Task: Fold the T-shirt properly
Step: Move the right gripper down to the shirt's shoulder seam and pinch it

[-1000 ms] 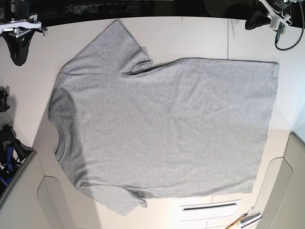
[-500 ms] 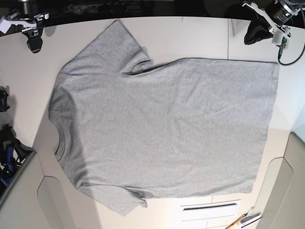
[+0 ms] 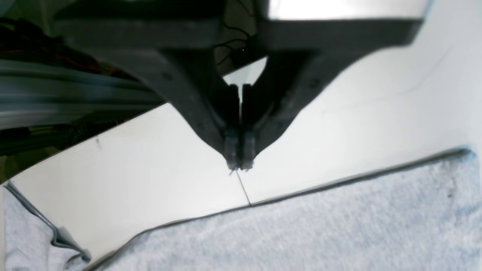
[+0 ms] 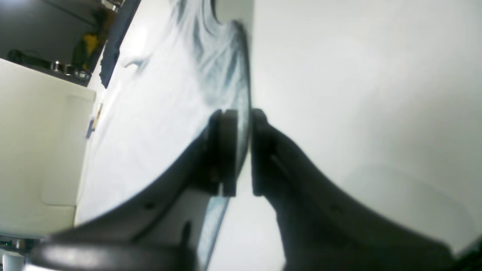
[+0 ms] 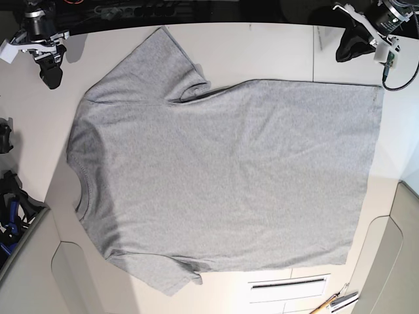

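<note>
Right now we see the T-shirt (image 5: 222, 176) lying flat and spread out on the white tabletop (image 5: 275, 49), plain grey side up. Its round collar (image 5: 81, 193) is at the left side of the base view, and its straight bottom edge (image 5: 370, 170) is at the right side. One sleeve (image 5: 154, 62) points to the far side and the other sleeve (image 5: 160, 275) points to the near side. Our left end effector (image 5: 347, 47) hangs over the bare tabletop near the far right corner of the shirt, not touching it. In the left wrist view its two black fingers (image 3: 231, 145) are pressed together, with nothing between them, and the grey cloth (image 3: 301, 233) lies just below them. Our right end effector (image 5: 51, 72) hangs over the tabletop at the far left, near the shoulder of the shirt but apart from it. In the right wrist view its fingers (image 4: 226, 150) stand a little apart, with a thin gap between them, and they hold nothing. The shirt's edge (image 4: 241, 67) shows behind that gap.
</note>
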